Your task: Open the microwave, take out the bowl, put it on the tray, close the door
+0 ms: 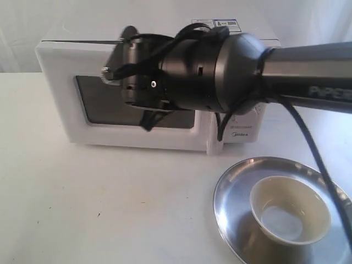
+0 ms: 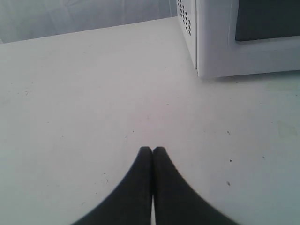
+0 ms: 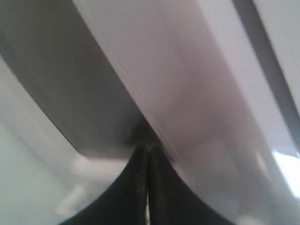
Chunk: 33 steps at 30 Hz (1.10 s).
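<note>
The white microwave (image 1: 60,60) stands at the back of the table, and its door (image 1: 82,129) with the dark window (image 1: 99,104) is slightly ajar. My right arm (image 1: 220,66) reaches across the front and hides the handle and knobs. In the right wrist view my right gripper (image 3: 149,149) is shut, its tips pressed against a blurred white door surface (image 3: 187,93). The cream bowl (image 1: 290,212) sits upright on the silver tray (image 1: 231,184) at the front right. My left gripper (image 2: 152,150) is shut and empty, low over the bare table, short of the microwave's corner (image 2: 211,47).
A black cable (image 1: 313,148) hangs from the right arm across the tray's far rim. The microwave's vented side (image 2: 185,18) faces the left gripper. White table (image 1: 110,203) spreads in front of the microwave; a white backdrop closes the rear.
</note>
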Motion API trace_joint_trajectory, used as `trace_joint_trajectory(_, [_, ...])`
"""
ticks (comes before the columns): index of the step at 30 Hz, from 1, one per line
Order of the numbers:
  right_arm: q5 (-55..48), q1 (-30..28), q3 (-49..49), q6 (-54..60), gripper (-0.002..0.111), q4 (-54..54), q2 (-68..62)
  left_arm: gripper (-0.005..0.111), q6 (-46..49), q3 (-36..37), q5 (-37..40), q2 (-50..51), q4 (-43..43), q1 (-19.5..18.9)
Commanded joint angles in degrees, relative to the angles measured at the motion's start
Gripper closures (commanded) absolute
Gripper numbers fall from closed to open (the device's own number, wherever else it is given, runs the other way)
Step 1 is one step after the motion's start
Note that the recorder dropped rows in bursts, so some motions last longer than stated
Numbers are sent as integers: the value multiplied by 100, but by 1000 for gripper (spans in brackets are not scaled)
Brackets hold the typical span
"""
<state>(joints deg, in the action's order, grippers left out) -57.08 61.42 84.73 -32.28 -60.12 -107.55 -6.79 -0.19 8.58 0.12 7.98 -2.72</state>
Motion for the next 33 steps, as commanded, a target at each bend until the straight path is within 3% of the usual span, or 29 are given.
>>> trace_joint_trajectory(1, [-722,-384,-30,-226,108,-437,-223,107,-36,19,-6,-12,-25,1])
trace_joint_trajectory(7, [-36,175,-28,-226,108,290,222,107,-36,19,-6,-12,-25,1])
trace_joint_trajectory(16, [359,2106,-28,295,108,1147,1499,107,-36,19,-6,-12,-25,1])
trace_joint_trajectory(19, [848,2803,-271,8,108,574,2142,107,-36,19,-6,-12,-25,1])
trace_joint_trajectory(22, [1459,3443,-720,-1689,108,-1304,2790,107,-36,19,-6,-12,-25,1])
trace_joint_trajectory(25, [454,4034,-1220,-2939,108,-3314,3243,107,-36,19,-6,-12,-25,1])
trace_joint_trajectory(26, [-641,4275,-1504,-3102,108,-3608,3411,107,-36,19,-6,-12,-25,1])
trace_joint_trajectory(27, [-1223,4433,-1710,-3131,108,-3645,3479,107,-36,19,-6,-12,-25,1])
trace_joint_trajectory(33, [-1288,4653,-2855,-3780,108,-3621,3714,107,-36,19,-6,-12,-25,1])
